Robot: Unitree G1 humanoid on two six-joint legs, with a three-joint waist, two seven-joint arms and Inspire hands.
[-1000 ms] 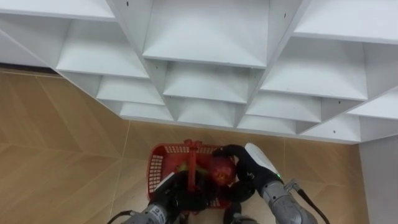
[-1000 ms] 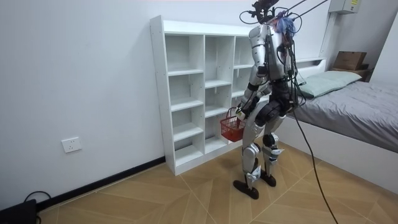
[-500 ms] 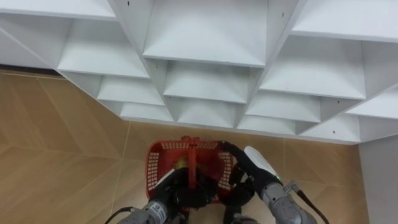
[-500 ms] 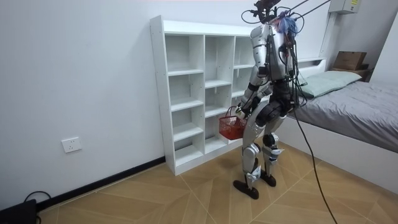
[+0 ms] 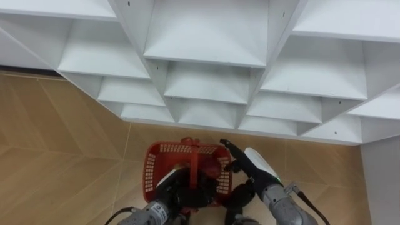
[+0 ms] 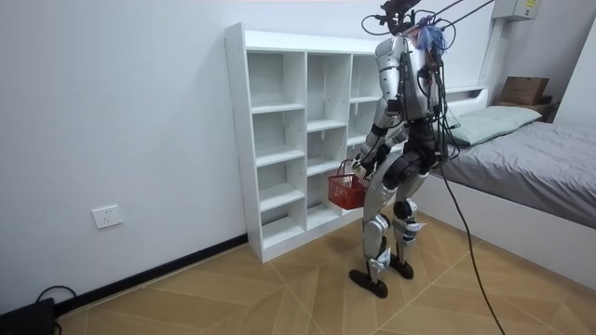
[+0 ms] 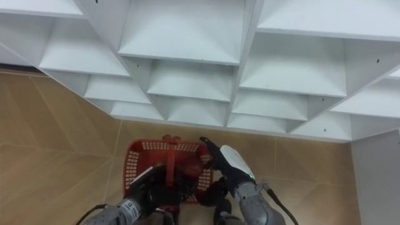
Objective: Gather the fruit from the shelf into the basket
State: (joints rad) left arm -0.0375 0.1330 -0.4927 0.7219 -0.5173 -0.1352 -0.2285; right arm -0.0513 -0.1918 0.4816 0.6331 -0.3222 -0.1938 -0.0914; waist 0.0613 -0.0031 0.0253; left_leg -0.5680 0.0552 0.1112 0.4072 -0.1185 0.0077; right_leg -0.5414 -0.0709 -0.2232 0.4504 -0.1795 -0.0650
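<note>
Step in hand, as judged: dropping fruit into basket (image 5: 152,176). Left hand (image 5: 178,195) curled round handle (image 5: 192,162). Right hand (image 5: 245,164) empty, fingers straight and slightly spread over basket's right rim. Round red fruit visible inside basket; none seen on shelves (image 5: 206,81).

Next: lift right hand clear, hold basket level, check further shelves.

Gained from room view: upright stance close before shelves, bed (image 6: 540,158) behind. Gained from eye views: finger detail.

The white open-fronted shelf unit (image 5: 206,37) stands just ahead, compartments facing the robot; the red plastic mesh basket (image 5: 153,172) hangs before its lower rows.
</note>
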